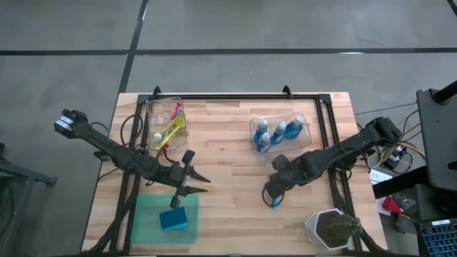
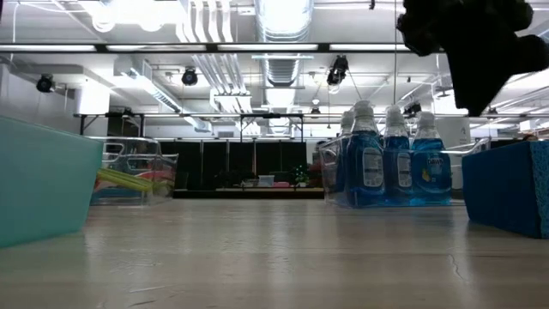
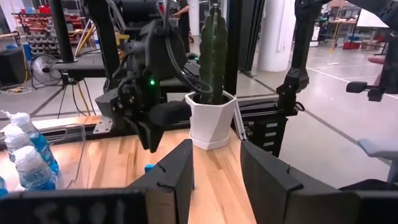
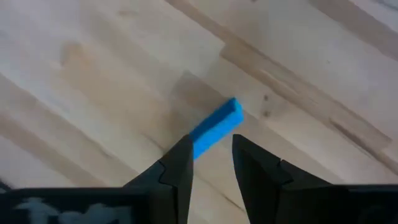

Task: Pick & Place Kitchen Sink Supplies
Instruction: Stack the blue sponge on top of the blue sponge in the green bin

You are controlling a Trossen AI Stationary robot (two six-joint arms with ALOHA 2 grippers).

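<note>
Sponge (image 4: 216, 127): blue, on edge on the wooden table (image 4: 93, 68), below the right gripper (image 4: 211, 163) fingertips | jaws slightly apart above it, no grip yet | left gripper (image 3: 216, 165): open, empty, beside the green tray (image 1: 146, 225)

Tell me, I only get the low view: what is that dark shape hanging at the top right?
Observer: The right gripper. From above, it hangs over a blue sponge on the bare table.
Operator: Is it gripping the sponge?
Observer: Its wrist view shows the fingers parted above it, not yet around it.
Operator: And the other arm?
Observer: The left gripper is open and empty, near the green tray, where another sponge lies.
</note>
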